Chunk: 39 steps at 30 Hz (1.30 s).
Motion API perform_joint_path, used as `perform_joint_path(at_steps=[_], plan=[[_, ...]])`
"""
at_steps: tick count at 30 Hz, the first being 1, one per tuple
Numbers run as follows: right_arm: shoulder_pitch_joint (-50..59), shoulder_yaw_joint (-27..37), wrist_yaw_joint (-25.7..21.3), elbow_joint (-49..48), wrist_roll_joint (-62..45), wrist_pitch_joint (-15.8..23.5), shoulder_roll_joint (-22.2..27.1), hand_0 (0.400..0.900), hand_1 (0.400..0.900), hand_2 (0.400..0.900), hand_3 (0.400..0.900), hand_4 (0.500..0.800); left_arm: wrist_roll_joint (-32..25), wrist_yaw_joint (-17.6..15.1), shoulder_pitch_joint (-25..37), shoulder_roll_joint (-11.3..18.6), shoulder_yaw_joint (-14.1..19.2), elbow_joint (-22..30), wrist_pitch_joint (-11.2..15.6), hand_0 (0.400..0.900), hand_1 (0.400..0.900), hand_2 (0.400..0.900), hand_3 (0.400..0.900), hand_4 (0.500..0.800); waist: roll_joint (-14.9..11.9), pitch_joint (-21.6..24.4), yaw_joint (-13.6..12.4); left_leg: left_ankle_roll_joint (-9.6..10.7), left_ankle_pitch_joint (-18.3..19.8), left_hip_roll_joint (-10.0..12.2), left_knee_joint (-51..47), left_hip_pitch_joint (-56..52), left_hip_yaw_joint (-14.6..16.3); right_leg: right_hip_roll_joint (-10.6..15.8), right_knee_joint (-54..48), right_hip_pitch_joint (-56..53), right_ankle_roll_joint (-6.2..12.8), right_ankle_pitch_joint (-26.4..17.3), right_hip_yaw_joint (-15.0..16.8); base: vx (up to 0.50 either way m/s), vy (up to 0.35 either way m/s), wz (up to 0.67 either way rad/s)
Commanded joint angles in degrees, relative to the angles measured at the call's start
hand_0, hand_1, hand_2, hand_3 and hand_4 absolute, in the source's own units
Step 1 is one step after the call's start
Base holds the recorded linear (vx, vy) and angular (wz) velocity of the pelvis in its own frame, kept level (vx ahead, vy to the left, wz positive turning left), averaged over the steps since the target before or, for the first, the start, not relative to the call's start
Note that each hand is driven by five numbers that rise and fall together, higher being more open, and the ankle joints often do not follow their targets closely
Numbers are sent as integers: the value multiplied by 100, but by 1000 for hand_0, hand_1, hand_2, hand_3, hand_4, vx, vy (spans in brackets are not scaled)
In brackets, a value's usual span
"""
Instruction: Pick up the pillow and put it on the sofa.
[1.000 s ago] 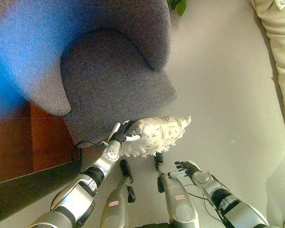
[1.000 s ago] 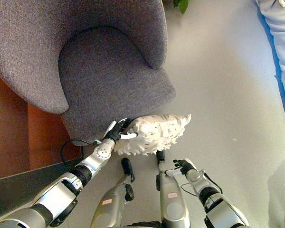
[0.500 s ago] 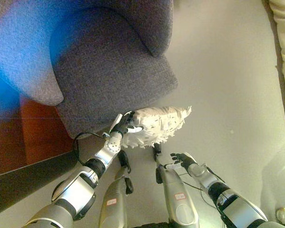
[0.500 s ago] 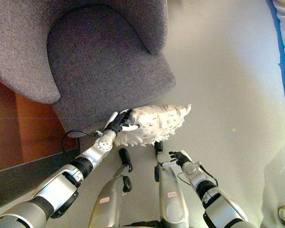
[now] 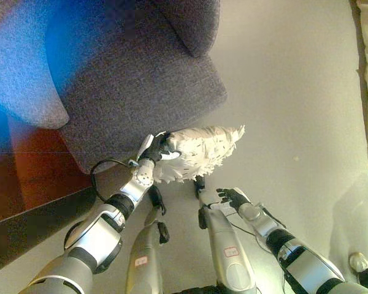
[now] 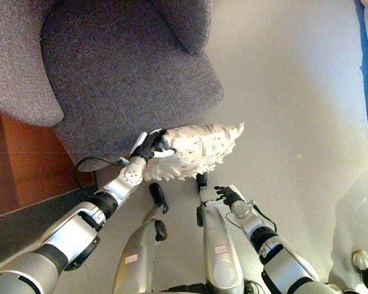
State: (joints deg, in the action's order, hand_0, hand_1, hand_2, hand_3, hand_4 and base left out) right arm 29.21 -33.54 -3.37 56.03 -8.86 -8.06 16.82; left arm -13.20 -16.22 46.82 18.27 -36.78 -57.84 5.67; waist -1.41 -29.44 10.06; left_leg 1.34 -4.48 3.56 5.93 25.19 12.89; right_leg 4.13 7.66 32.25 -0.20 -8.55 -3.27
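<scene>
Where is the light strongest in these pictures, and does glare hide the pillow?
Left eye view: the floor to the right of the armchair is the brightest part. Right eye view: there is no glare on the white pillow; its feathery surface shows clearly where the left robot hand grips it.

The left robot hand (image 6: pixel 148 145) has carried the pillow (image 6: pixel 193 151) a touch lower, closer to the armchair's (image 6: pixel 129 79) front edge, while the right robot hand (image 6: pixel 228 196) edges inward beneath it.
</scene>
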Motion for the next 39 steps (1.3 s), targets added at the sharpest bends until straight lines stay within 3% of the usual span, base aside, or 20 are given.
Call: perform_joint_path(at_steps=[1, 25, 34, 39], plan=[[-22, -202, -82, -323, -262, 20, 189, 900, 900, 900, 900, 800, 90, -167, 578, 60, 104, 7, 214, 400, 400, 400, 400, 500, -83, -35, 75, 402, 370, 442, 808, 425, 9, 219, 465, 290, 574, 437, 180, 0, 0, 0], [-103, -207, -110, -276, -333, 26, 142, 900, 900, 900, 900, 800, 27, -18, 686, 94, 85, 1, 382, 400, 400, 400, 400, 500, -89, -35, 43, 401, 384, 410, 653, 172, -24, 253, 371, 59, 587, 463, 109, 0, 0, 0], [-536, 107, 238, 406, -163, 123, 157, 900, 900, 900, 900, 800, -110, 321, 157, 4, 172, 348, 667, 400, 400, 400, 400, 500, 17, -26, -74, 360, 466, 310, 340, -919, -157, 275, 118, -1066, 573, 574, 28, 51, 49, 5], [-1020, 276, 431, 745, -24, 265, 164, 900, 900, 900, 900, 800, 44, 411, -305, -17, 182, 611, 575, 400, 400, 400, 400, 500, 97, 430, -137, 333, 484, 229, 112, -1388, -203, 286, -131, -1638, 581, 626, -50, 117, 57, 7]])
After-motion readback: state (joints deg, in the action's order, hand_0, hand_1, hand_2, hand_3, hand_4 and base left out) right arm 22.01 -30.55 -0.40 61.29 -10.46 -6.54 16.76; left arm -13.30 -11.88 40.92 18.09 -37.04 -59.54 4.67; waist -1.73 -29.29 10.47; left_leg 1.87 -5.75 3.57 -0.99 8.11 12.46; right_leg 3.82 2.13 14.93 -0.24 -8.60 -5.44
